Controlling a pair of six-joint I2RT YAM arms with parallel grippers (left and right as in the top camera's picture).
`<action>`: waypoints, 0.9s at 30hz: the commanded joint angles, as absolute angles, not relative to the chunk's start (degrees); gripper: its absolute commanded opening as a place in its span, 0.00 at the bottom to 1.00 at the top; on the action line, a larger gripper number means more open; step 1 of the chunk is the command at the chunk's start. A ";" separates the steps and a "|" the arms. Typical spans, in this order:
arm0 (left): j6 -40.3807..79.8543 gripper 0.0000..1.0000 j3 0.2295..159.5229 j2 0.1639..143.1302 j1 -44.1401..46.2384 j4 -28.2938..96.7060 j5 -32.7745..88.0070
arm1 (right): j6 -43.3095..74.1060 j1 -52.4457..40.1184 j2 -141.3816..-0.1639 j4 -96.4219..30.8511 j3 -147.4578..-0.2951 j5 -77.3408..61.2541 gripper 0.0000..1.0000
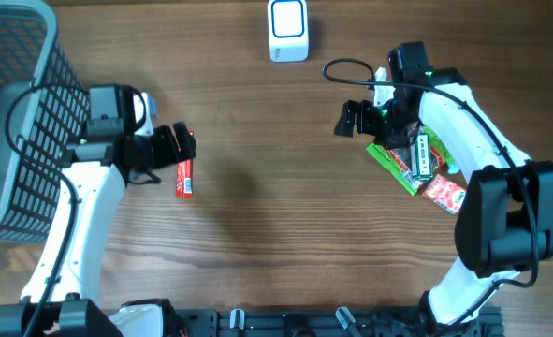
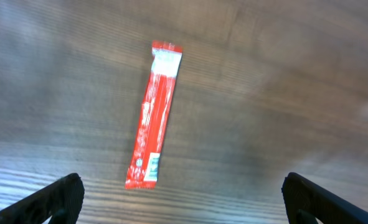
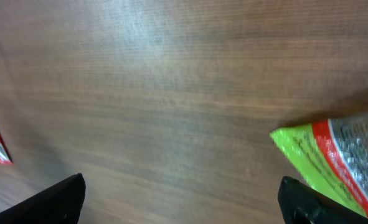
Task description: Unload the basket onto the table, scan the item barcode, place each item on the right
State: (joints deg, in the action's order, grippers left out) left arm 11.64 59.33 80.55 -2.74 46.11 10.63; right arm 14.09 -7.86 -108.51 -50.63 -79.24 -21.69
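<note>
Mainly wood-grain table (image 1: 257, 234), red sachet (image 1: 184, 177) lying flat, grey basket (image 1: 14, 122) at edge

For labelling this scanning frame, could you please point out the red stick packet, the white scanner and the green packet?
red stick packet (image 2: 154, 115), left wrist view, mid-length.
white scanner (image 1: 287, 28), overhead view, centre of its top.
green packet (image 3: 308, 148), right wrist view, its green corner.

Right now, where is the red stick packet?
In the overhead view the red stick packet lies flat on the robot's left side, just beside the open left pincer and to the right of the mesh basket. Nothing is gripping it.
</note>
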 commanded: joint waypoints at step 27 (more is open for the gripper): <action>22.98 0.04 53.45 100.53 -0.64 38.63 20.99 | 17.12 -7.84 -106.91 -33.43 -79.22 -22.98 1.00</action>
